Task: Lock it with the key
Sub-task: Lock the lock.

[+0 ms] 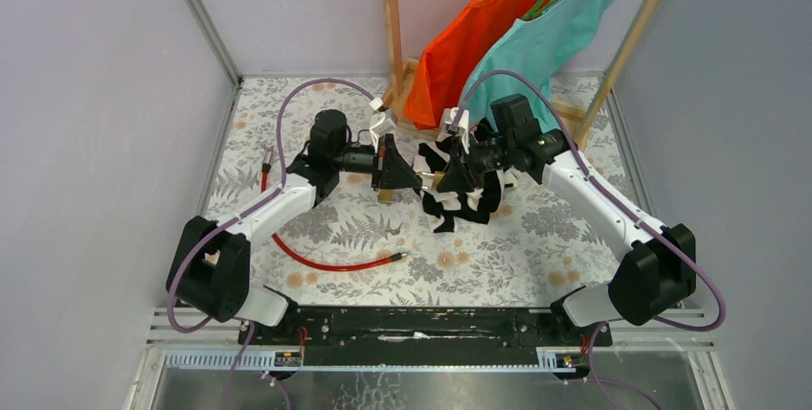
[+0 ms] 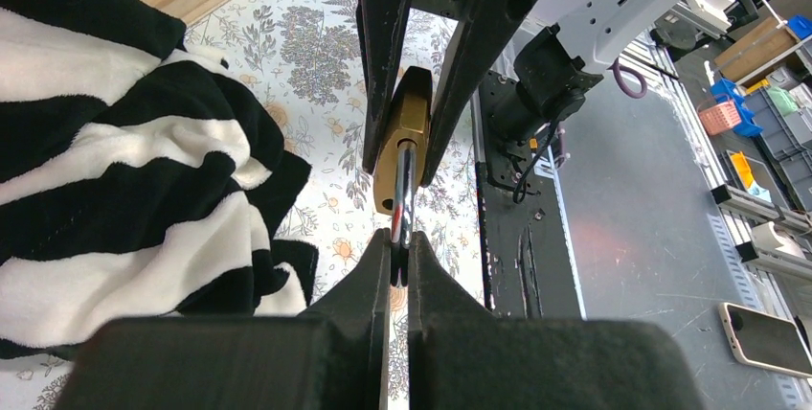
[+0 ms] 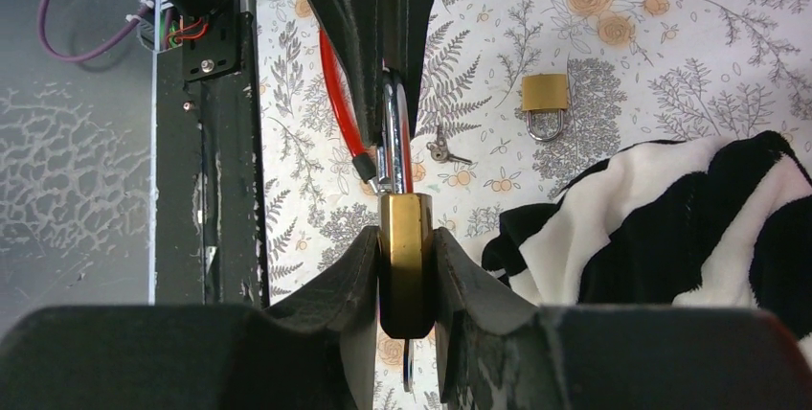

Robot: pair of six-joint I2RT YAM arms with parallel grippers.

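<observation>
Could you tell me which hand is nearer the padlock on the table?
Left: the left hand hovers almost over the padlock; the right hand sits beyond, above the striped cloth.

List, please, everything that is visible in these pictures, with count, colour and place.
table cover: 1, floral print, over the table
held padlock: 1, brass with steel shackle, between both hands
small padlock: 1, brass, lying on the cover
keys: 2, dark grey, on the cover near the small padlock
red cable: 1, red, curved on the cover
striped cloth: 1, black and white, heaped on the cover
garments: 2, orange and teal, hanging on the wooden rack
phone: 1, pale, off the table
left hand: 1, black, shut on the shackle
right hand: 1, black, shut on the brass body
</observation>
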